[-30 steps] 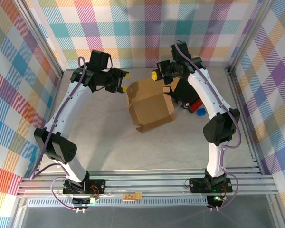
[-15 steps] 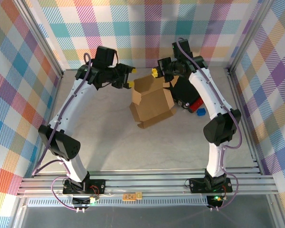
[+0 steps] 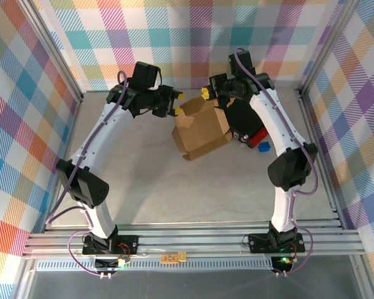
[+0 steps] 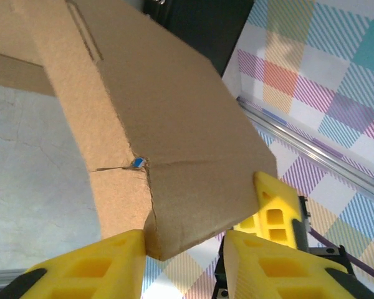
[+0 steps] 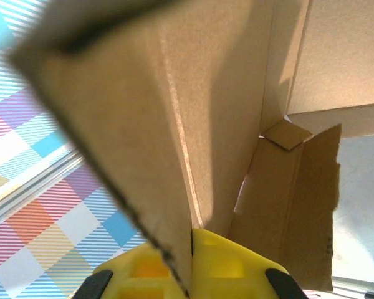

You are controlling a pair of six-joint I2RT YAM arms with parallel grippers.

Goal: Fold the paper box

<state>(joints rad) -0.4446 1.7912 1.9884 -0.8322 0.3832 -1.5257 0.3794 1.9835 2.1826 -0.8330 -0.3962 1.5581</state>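
Note:
The brown paper box [image 3: 202,128] is partly folded and tilted up near the back of the table. My right gripper [image 3: 206,94] holds its upper back edge. In the right wrist view that gripper [image 5: 192,242] is shut on a thin box flap [image 5: 156,143], with the box's inner walls [image 5: 287,187] beyond. My left gripper [image 3: 177,104] is at the box's upper left corner. In the left wrist view it [image 4: 186,249] stands open, and the box's corner [image 4: 168,187] pokes between the yellow fingers [image 4: 109,258], touching the left one.
A black case [image 3: 242,115] sits just to the right of the box, under the right arm. A red object [image 3: 257,136] and a small blue object [image 3: 263,147] lie by it. The plaid back wall and metal rail [image 4: 311,146] are close behind both grippers.
The left gripper has moved right up to the box's corner. The box has shifted back and right and tilted up, still held by the right gripper.

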